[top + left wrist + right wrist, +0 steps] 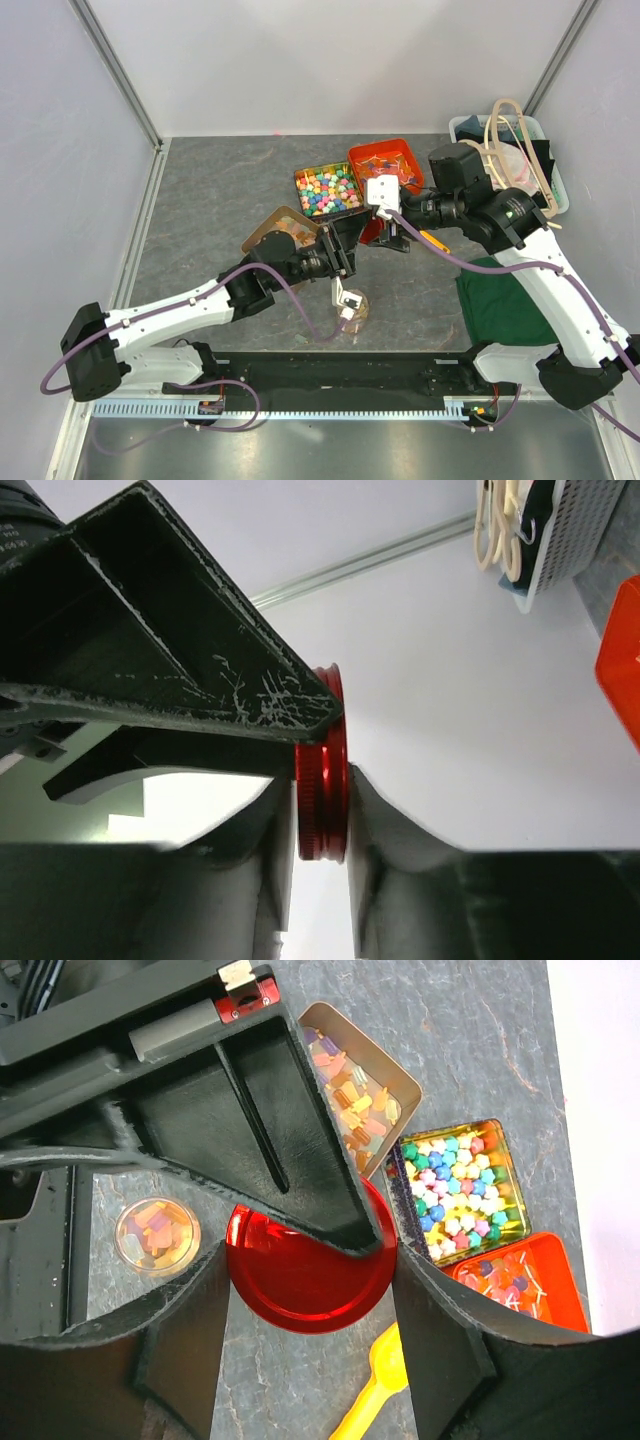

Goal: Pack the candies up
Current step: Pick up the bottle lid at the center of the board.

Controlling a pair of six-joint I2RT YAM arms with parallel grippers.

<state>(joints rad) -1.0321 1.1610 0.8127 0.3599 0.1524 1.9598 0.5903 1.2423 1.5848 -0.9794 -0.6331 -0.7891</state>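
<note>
Near the middle of the tabletop's (220,200) near edge, a small clear jar (120,1245) stands uncapped and part-filled with the candies (152,1232), pale orange, yellow and pink chips. Above and just beyond it, the left gripper (322,800) pinches a red lid (325,740) across its threaded rim, while the right gripper (310,1260) frames the same lid with its jaws spread wide on either side; whether they press it cannot be told. A yellow scoop (375,1390) lies on the table by the right arm. Farther back, more candies fill a brown tray (262,234), and beyond it, toward the far edge, sit a tin (298,188) of bright stars and an orange tray (385,158). The pieces look light, thin, glossy and likely slippery. They are probably too small to pinch singly and are better moved by scoop or by tipping the tray.
</note>
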